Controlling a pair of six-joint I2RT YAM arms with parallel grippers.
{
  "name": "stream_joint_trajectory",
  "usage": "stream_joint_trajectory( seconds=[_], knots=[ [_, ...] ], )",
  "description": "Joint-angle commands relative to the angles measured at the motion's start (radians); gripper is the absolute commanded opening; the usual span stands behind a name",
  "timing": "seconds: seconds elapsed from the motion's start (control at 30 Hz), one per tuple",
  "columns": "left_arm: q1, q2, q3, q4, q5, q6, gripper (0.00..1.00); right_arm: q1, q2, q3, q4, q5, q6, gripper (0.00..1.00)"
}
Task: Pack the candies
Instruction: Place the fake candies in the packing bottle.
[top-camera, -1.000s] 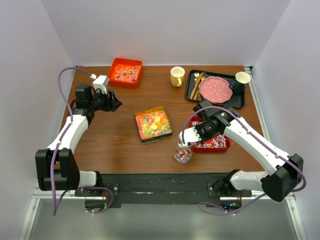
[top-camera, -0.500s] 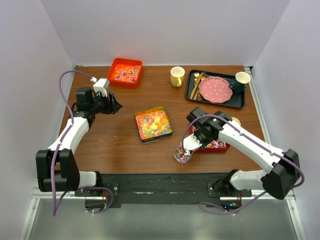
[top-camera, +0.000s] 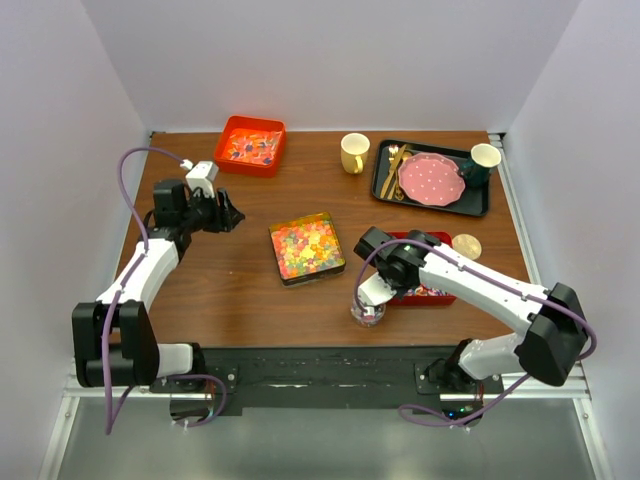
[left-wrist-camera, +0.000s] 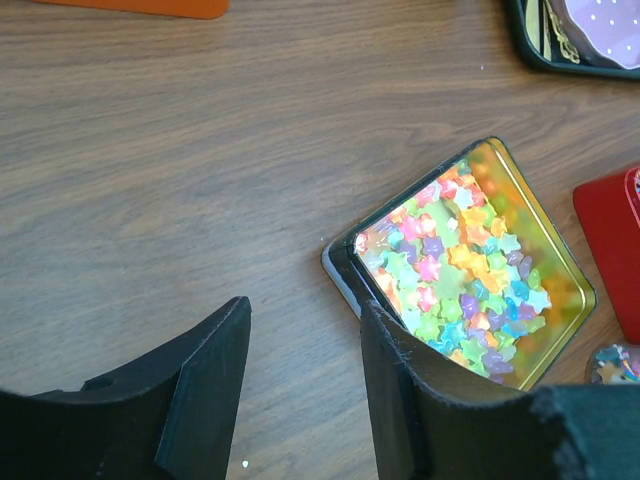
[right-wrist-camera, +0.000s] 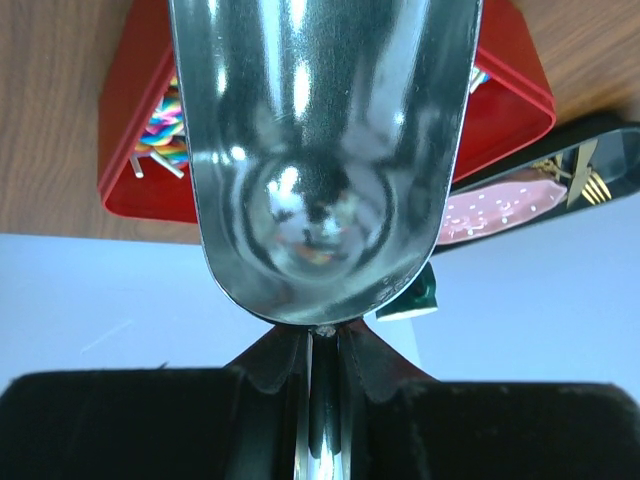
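Tipping the scoop (right-wrist-camera: 320, 150) over the small jar (top-camera: 366, 314) looks like the step you are in. Your right tool (right-wrist-camera: 320, 345) is clamped tight on the scoop's thin handle. The bowl hangs just right of the tin (top-camera: 307, 280) and a little nearer to the arm bases, directly above the jar. From the wrist view the bowl seems turned over and shows only bare polished metal, so I judge it empty. Whether a piece clings inside, I cannot tell. Your left tool (left-wrist-camera: 305, 380) has its jaws apart with nothing between them, hovering over the table (left-wrist-camera: 200, 150) to the left of the tin.

The candies sit in four places. Glossy gummies (left-wrist-camera: 455, 270) fill the tin. Wrapped candies (right-wrist-camera: 165, 125) lie in the red tray (left-wrist-camera: 610, 240) just right of the tin, partly under your right arm. Orange-red ones (top-camera: 250, 150) are in the orange tray (top-camera: 225, 140) beyond the tin, toward the far left. A few mixed pieces show in the jar.

Next you would need to level the scoop, swing it to a tray, and dig low under the sweets. Keep the grip firm so the handle does not twist. Mind the jar, since the scoop's lip is very close to it and a nudge could topple it.
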Motion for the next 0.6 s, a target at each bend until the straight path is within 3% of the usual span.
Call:
stream_joint_trajectory(
  seconds=[0.0, 0.23, 0.43, 0.53, 0.57],
  knots=[
    [-0.003, -0.038, -0.010, 0.047, 0.010, -0.018, 0.52, 0.009, -0.012, 0.031, -0.048, 0.088, -0.005, 0.00],
    [-0.005, -0.064, -0.038, 0.049, 0.042, -0.039, 0.53, 0.008, -0.038, 0.142, -0.098, 0.018, 0.007, 0.00],
    [-0.003, -0.096, -0.104, 0.099, 0.134, -0.095, 0.54, -0.006, 0.147, 0.361, -0.074, -0.087, 0.248, 0.00],
    [-0.003, -0.113, -0.137, 0.171, 0.262, -0.151, 0.54, -0.008, 0.207, 0.410, 0.020, -0.110, 0.293, 0.00],
    [-0.006, -0.116, -0.162, 0.213, 0.368, -0.180, 0.54, -0.008, 0.238, 0.430, 0.071, -0.119, 0.311, 0.00]
  ],
)
